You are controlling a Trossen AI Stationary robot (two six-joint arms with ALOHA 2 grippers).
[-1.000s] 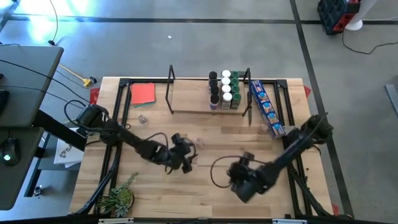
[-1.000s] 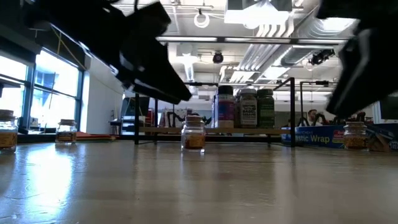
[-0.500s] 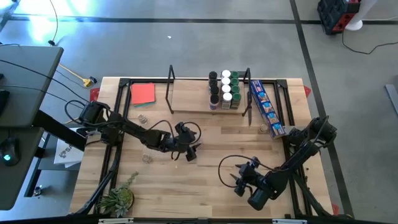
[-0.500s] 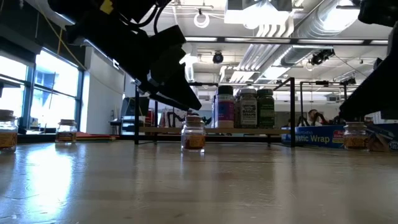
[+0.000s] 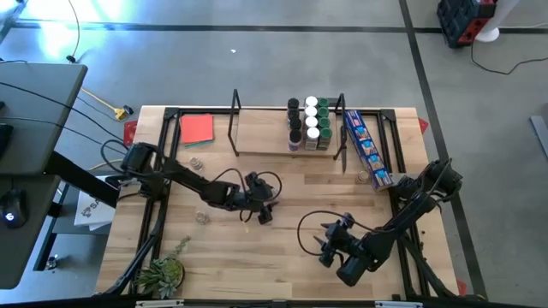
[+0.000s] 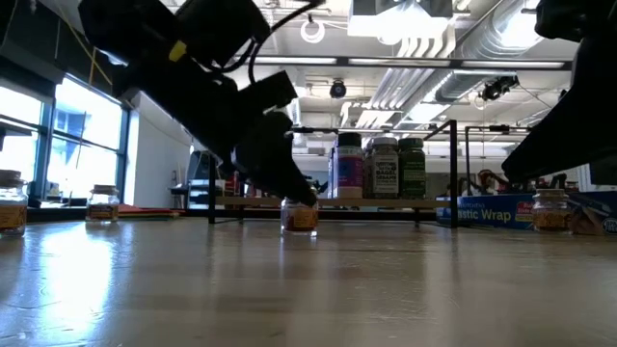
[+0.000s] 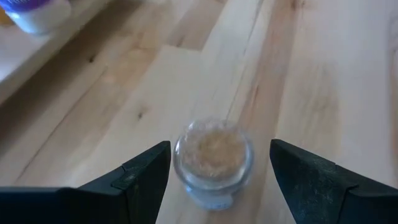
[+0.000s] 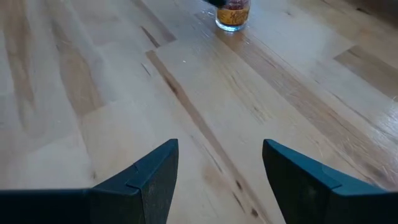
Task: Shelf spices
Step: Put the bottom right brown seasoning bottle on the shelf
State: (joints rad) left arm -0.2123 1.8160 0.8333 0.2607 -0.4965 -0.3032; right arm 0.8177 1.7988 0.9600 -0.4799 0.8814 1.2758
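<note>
A clear spice jar (image 7: 213, 158) with tan contents stands upright on the tabletop near the table's middle. My left gripper (image 7: 214, 171) hangs over it, open, one finger on either side, apart from the glass. The low view shows that gripper (image 6: 289, 188) low over the same jar (image 6: 301, 216). My right gripper (image 8: 221, 168) is open over bare wood near the near edge (image 5: 330, 244); that jar (image 8: 233, 12) shows far ahead of it. The shelf (image 5: 265, 137) at the far edge carries several jars (image 5: 308, 124) at its right end.
Two loose jars stand on the table's left part (image 5: 196, 162) (image 5: 202, 217); the low view shows another at the right (image 6: 551, 210). A long blue box (image 5: 368, 150) lies right of the shelf, a red pad (image 5: 197, 128) far left, a plant (image 5: 163, 274) near left.
My left gripper has moved toward the table's right and come down over the jar near the middle. My right gripper has turned almost in place, then held still.
</note>
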